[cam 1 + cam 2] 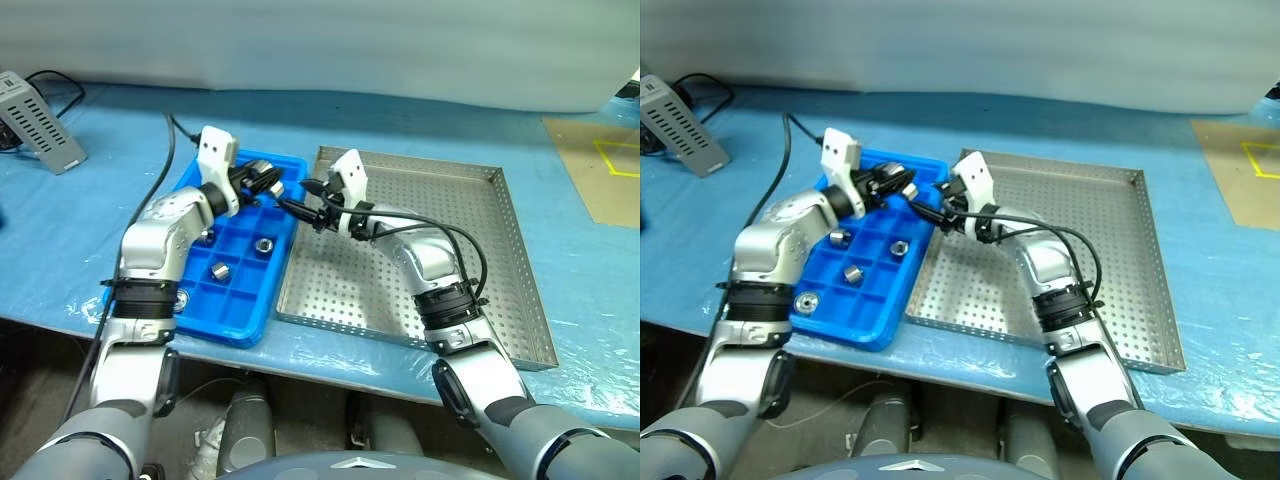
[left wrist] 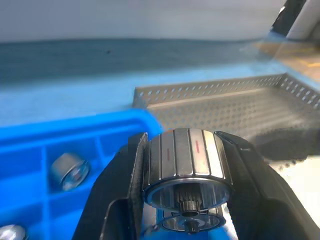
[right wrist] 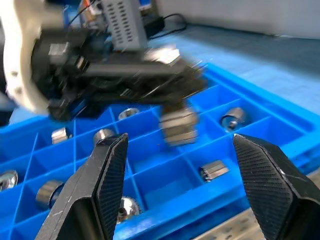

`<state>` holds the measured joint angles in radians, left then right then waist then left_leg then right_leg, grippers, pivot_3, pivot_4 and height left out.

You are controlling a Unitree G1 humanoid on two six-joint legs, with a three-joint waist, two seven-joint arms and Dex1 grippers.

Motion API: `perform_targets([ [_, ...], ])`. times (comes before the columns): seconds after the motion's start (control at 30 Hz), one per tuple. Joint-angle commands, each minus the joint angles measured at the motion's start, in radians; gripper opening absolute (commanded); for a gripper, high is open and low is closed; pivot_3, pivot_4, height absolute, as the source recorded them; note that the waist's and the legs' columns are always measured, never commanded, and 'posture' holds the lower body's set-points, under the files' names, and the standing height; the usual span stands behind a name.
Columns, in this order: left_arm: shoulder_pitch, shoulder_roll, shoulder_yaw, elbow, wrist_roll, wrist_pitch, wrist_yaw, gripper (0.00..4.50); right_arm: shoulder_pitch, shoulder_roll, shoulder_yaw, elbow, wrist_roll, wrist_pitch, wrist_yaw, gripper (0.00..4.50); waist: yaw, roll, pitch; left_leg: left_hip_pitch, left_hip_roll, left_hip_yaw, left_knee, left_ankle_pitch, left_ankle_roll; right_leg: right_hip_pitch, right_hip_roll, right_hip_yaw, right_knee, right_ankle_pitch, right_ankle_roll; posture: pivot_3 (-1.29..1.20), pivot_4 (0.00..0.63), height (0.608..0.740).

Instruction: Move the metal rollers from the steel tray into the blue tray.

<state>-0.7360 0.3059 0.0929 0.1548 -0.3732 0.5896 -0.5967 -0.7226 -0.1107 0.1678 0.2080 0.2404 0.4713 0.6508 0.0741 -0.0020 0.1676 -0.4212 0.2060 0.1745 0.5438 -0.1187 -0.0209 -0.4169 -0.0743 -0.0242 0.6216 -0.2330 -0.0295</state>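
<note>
From the left eye view, the blue tray (image 1: 232, 300) lies on a blue-covered table (image 1: 90, 250) just beside the steel tray (image 1: 520, 290), whose perforated floor looks bare of parts. The left gripper (image 1: 268, 186) hangs over the far end of the blue tray, clamped on a metal roller (image 1: 262, 181), and the right gripper (image 1: 298, 208) reaches in from the steel tray's side, its tips close to the left one's. Other metal rollers (image 1: 220, 271) lie in separate compartments of the blue tray, and a grey perforated box (image 1: 40, 122) with a black cable (image 1: 150, 195) sits far off on the table's left. The left wrist view has the two black fingers (image 2: 117, 192) pressed against the sides of a ribbed, shiny roller held above the blue tray, with another roller lying in a compartment behind and the steel tray's rim beyond. In the right wrist view, the right gripper's fingers (image 3: 107, 172) stand wide apart with nothing between them; ahead, the left gripper carries its roller over the compartments, where several more rollers rest singly.
</note>
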Motion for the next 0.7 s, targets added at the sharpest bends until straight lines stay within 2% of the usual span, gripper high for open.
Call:
perform_targets([
  [0.03, -0.050, -0.021, -0.001, 0.007, -0.015, -0.030, -0.002, 2.09, -0.026, 0.011, -0.010, 0.001, 0.003, -0.038, 0.003, 3.48, -0.003, 0.000, 0.000, 0.000, 0.000, 0.000, 0.000, 0.000, 0.000, 0.000, 0.000, 0.000, 0.000, 0.000, 0.000, -0.06, 0.150, 0.740],
  [0.37, -0.073, -0.049, -0.071, 0.052, 0.015, -0.058, -0.047, 2.09, -0.015, 0.017, -0.017, -0.003, 0.000, -0.048, -0.010, 3.48, -0.005, 0.000, 0.000, 0.000, 0.000, 0.000, 0.000, -0.001, 0.002, 0.000, 0.001, 0.000, 0.000, 0.000, 0.000, -0.08, 0.150, 0.740],
  [0.7, -0.041, -0.007, -0.057, 0.008, -0.003, -0.031, -0.073, 2.09, 0.033, -0.108, -0.033, -0.078, -0.028, 0.009, -0.021, 3.48, -0.005, 0.000, 0.000, 0.000, 0.000, 0.000, 0.000, -0.001, 0.002, 0.000, 0.001, 0.000, 0.000, 0.000, 0.000, -0.08, 0.150, 0.740],
])
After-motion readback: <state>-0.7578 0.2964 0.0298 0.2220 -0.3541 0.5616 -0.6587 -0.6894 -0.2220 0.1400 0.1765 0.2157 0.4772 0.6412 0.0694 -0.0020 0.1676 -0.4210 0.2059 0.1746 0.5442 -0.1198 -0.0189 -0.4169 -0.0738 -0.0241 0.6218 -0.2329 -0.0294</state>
